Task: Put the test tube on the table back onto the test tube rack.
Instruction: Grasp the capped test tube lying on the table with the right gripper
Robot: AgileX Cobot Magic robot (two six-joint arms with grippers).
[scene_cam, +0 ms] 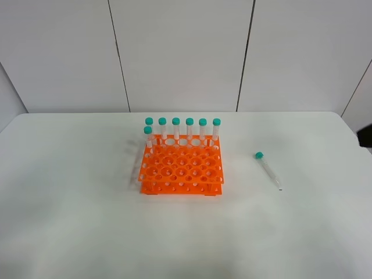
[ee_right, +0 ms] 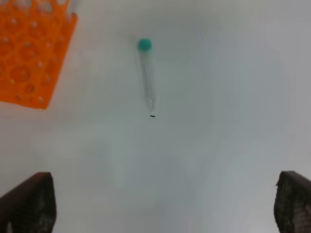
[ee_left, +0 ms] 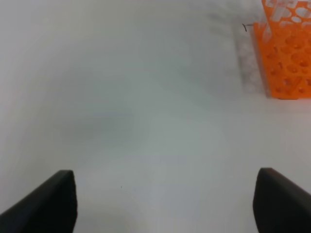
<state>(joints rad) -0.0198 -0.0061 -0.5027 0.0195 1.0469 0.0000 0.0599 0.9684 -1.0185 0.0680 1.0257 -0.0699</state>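
Observation:
A clear test tube (scene_cam: pixel 268 170) with a teal cap lies flat on the white table (scene_cam: pixel 70 221), to the right of the orange rack (scene_cam: pixel 181 165). The rack holds several identical capped tubes upright along its back row and left side. The lying tube also shows in the right wrist view (ee_right: pixel 146 77), ahead of my right gripper (ee_right: pixel 165 204), which is open and empty, well short of it. My left gripper (ee_left: pixel 165 204) is open and empty over bare table, with the rack's corner (ee_left: pixel 286 53) ahead of it. Only a dark edge of the right arm (scene_cam: pixel 365 136) shows in the high view.
A grey panelled wall (scene_cam: pixel 186 52) stands behind the table's far edge. A tiny dark speck (ee_right: pixel 152 116) lies by the tube's tip.

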